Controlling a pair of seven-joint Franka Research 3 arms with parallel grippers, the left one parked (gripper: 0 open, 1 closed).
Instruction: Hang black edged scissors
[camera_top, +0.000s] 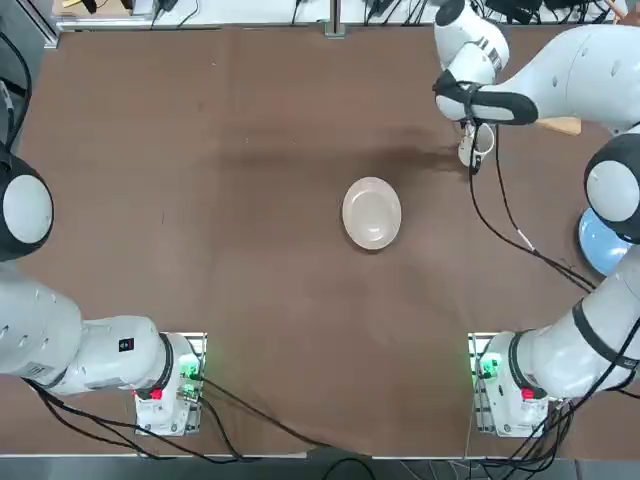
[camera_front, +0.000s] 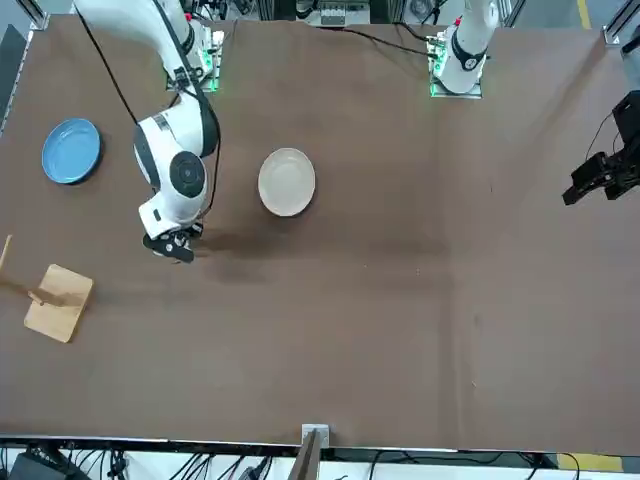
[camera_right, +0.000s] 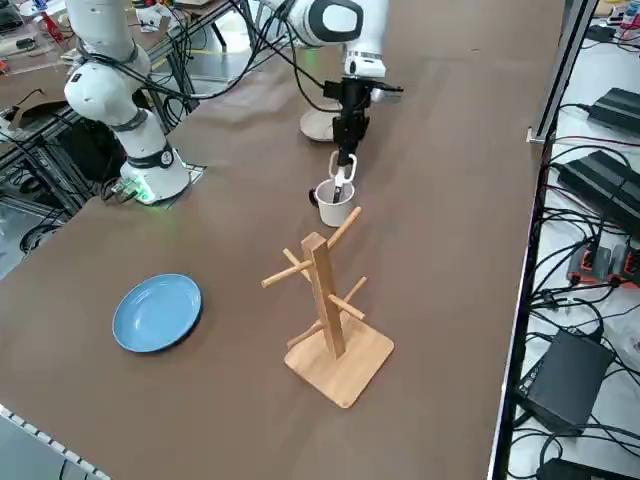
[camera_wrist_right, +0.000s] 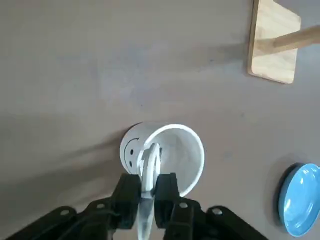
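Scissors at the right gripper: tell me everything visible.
The scissors are slim and pale, with a slightly glossy, silvery-white look and handle loops that show as white outlines in the side view. They sit between the jaws of the right gripper, which appear to pinch them from both sides. They run roughly upright at the white mug, overlapping its opening; how deep they reach inside, and whether they touch its wall, I can't tell.

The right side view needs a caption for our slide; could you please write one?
Right gripper holding scissors over the mug, beside a wooden rack.
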